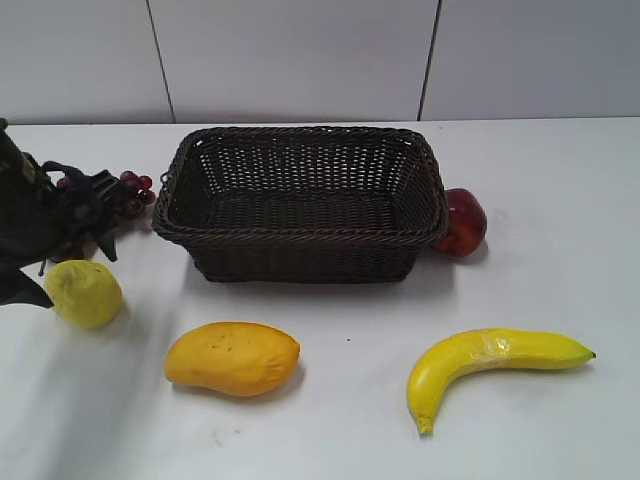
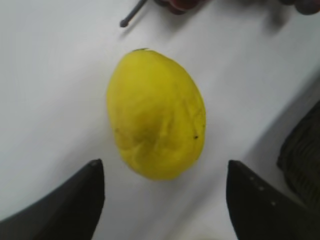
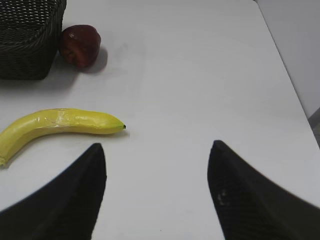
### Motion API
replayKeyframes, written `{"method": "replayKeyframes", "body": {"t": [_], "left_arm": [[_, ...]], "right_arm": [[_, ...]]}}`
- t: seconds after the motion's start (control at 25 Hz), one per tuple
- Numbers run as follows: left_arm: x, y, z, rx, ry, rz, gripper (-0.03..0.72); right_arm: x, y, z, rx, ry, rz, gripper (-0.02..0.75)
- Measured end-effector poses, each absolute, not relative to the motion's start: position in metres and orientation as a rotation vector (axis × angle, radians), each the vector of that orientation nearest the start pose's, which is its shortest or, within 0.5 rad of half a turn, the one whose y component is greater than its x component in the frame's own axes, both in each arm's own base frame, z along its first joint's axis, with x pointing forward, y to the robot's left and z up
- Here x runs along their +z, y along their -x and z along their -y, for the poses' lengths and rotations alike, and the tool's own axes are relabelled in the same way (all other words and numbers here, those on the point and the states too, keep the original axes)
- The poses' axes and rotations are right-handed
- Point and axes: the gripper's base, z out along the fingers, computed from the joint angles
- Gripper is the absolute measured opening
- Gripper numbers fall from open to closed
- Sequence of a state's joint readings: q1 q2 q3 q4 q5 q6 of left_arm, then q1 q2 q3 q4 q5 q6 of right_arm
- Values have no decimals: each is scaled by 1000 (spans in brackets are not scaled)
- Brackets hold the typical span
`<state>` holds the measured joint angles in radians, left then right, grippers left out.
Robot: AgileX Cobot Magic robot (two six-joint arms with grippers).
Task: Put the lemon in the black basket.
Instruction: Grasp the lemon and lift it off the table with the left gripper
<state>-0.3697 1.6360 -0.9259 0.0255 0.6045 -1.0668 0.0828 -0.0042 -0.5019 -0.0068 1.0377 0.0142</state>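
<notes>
- Lemon placement is set against the biggest item first: the black basket (image 1: 300, 200), a dark woven rectangle with a braided rim and flaring sides, is seen at the back middle of the white surface (image 1: 560, 200).
- A curved yellow banana (image 1: 490, 362) is seen at the front right, and an orange-yellow mango (image 1: 232, 357) at the front, left of centre.
- The lemon (image 1: 83, 293) is found on the surface at the left, apart from the basket's front left corner; its skin is pale yellow, dull and faintly dimpled, with a small dark speck on one side, as shown in the left wrist view (image 2: 156, 114).
- The left gripper (image 2: 165, 192) is held just above the lemon, its fingers (image 2: 75, 200) spread apart with nothing between them.
- The right gripper (image 3: 157, 187) is held over bare surface near the banana, its fingers (image 3: 250, 195) likewise parted and gripping nothing.
- A dark red apple (image 1: 462, 221) is seen touching the basket's right end.
- Dark red grapes (image 1: 132, 190) are seen beside the basket's left end.
</notes>
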Motion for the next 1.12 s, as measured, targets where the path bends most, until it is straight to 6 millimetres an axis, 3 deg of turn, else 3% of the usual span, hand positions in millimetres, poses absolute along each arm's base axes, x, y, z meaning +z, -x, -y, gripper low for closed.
{"method": "replayKeyframes", "body": {"t": [0.2,0.48,0.88,1.04,1.12], "left_arm": [[173,-293,109,-305,971,-2692,596],[170,-300,94,-278,1010,-2664,658],[135,-306,91,-216,1090,-2725,652],[133,-306,91,-203,1084,-2732,578],[134,-306,90,-187,1071,-2739,579]], "right_arm": [[280,5,1,54,69,-2014,486],[280,5,1,54,69,-2014,486],[280,5,1,54,69,-2014,486],[280,5,1,54,69,-2014,486],[280,5,1,54,69,-2014,486]]}}
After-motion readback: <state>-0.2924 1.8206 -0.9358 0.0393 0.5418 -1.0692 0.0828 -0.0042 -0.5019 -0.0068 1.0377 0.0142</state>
